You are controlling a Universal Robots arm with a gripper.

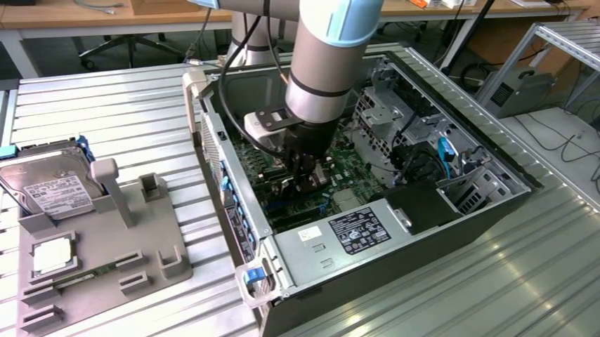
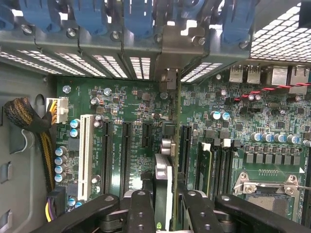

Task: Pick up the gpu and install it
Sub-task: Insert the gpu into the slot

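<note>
gpu [image 2: 165,179] edge-on between gripper [image 2: 164,206] fingers, over motherboard [image 2: 126,102] slots

One open computer case [image 1: 310,281] lies on the metal table [image 1: 112,105]. One gpu [image 2: 167,160] stands edge-on inside it. One grey holder tray [image 1: 140,246] carries one hard drive [image 1: 52,189]. One gripper [image 2: 163,208].
</note>
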